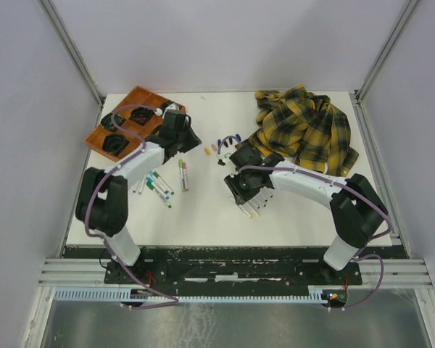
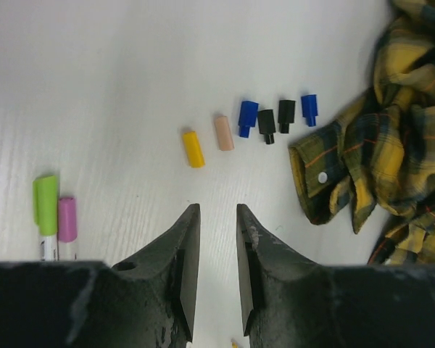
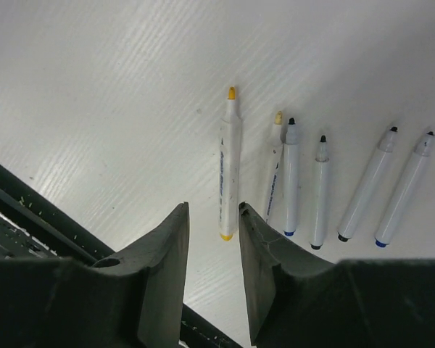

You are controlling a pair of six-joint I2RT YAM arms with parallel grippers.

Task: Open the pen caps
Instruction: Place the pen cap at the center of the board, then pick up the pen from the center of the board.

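From above, a brown tray [image 1: 134, 101] sits at the table's far left corner, and the left arm reaches past it. A loose cluster of capped markers [image 1: 158, 187] lies by that arm; the wrist camera catches only two of them, one green-topped and one pink-topped.

Only the left wrist view shows the left gripper [image 2: 217, 217] released, its jaws a little apart with nothing between. It also sorts out the caps [image 2: 247, 118], mere specks from above. They lie in a row beyond the fingertips: yellow, peach, blue, black, black, blue, the last near the cuff of the plaid shirt [image 2: 391, 145].

The right wrist view shows the right gripper [image 3: 214, 214] likewise parted and empty. Six bare markers [image 3: 291, 181] lie side by side just beyond it, tips pointing away. From above, the arm hides most of them.

The table [image 1: 203, 217] is white and faintly grained. Pale walls [image 1: 225, 43] close three sides, with metal posts in the far corners. A black plate [image 1: 225, 270] and metal rails run along the near edge.
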